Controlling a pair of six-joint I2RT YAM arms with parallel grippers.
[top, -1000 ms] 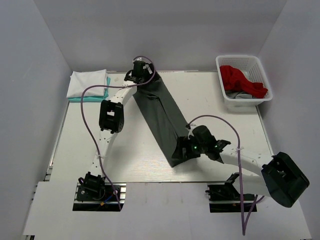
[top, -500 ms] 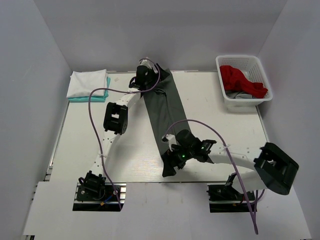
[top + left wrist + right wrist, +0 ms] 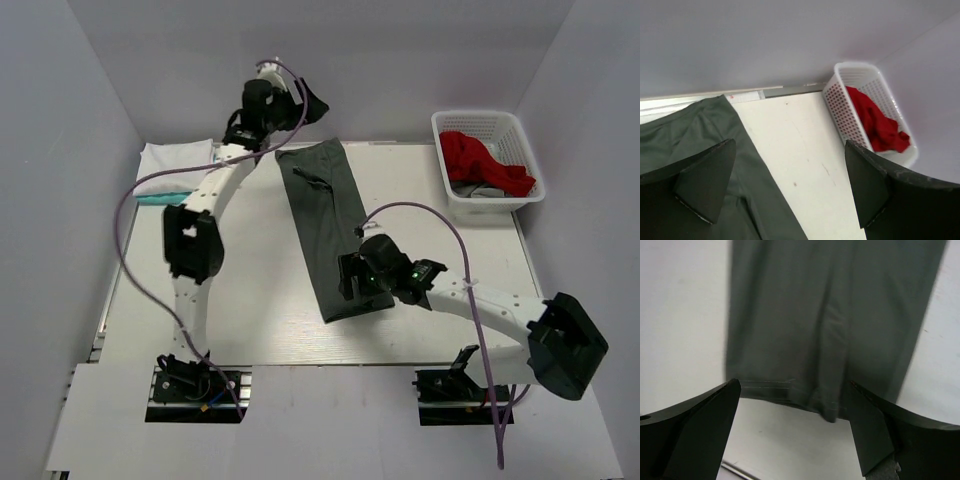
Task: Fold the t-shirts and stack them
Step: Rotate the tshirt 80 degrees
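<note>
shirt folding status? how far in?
Done: white shirt folded on teal shirt, far left. In hand: dark grey shirt lies flat as a long strip, needs cross-folds; left fingers and right fingers open, holding nothing. Left: red shirt in the basket.

Dark grey t-shirt (image 3: 330, 225) flat on table (image 3: 260, 290)

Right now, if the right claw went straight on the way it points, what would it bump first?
Most likely the dark grey t-shirt, near its bottom hem: the open right claw points down at it. How high it hangs is unclear.
</note>
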